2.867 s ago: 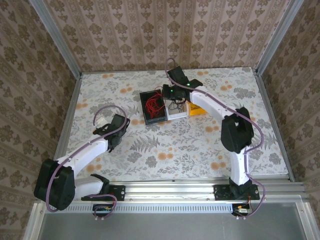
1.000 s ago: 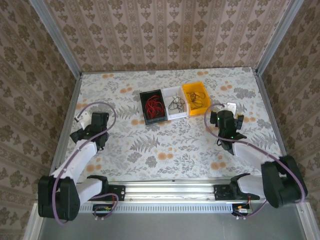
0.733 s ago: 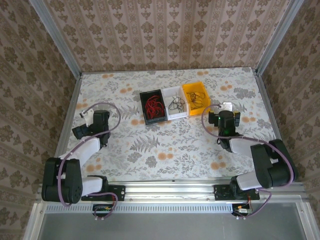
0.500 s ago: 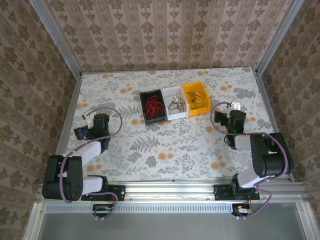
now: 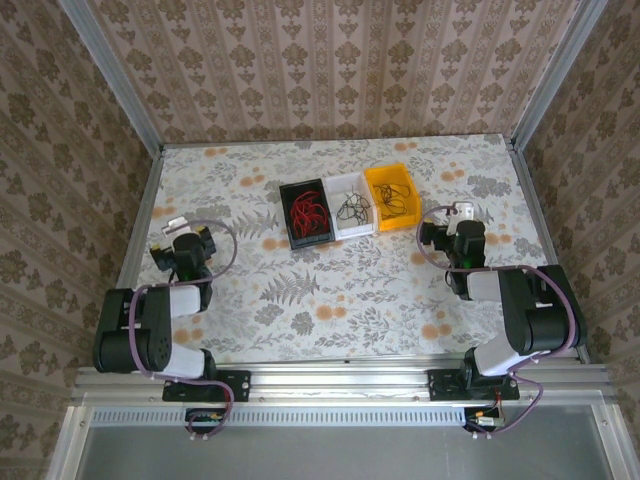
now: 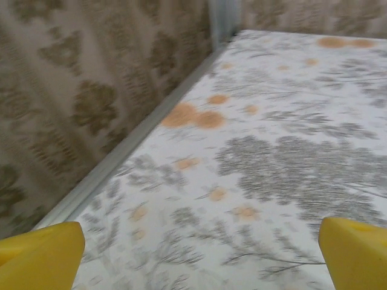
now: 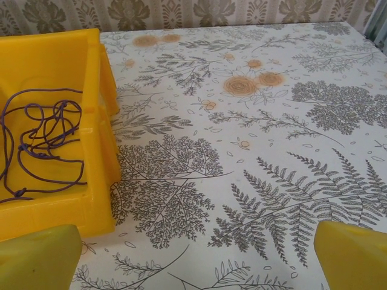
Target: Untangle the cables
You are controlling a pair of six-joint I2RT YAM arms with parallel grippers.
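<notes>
Red wires (image 5: 308, 212) lie curled in the black bin (image 5: 286, 220), which touches the left side of the white bin (image 5: 357, 232). Black wires (image 5: 352, 208) lie in the white bin itself. Purple wires (image 7: 42, 142) lie loose in the yellow bin (image 7: 100, 157), touching its right side. The colours are apart, so I judge the sorting done or nearly done. No bunch has a clear long axis; all are loops. The right gripper (image 5: 462, 213) sits right of the white bin on its nearer side, just past the yellow bin, fingers spread wide and empty. It is the nearer one. The left gripper (image 5: 172, 228) is well apart to the left of the white bin, also spread wide and empty, facing the side wall (image 6: 91, 90). Both arms are folded close over their bases. Any further reach would run forward and inward toward the white bin.
</notes>
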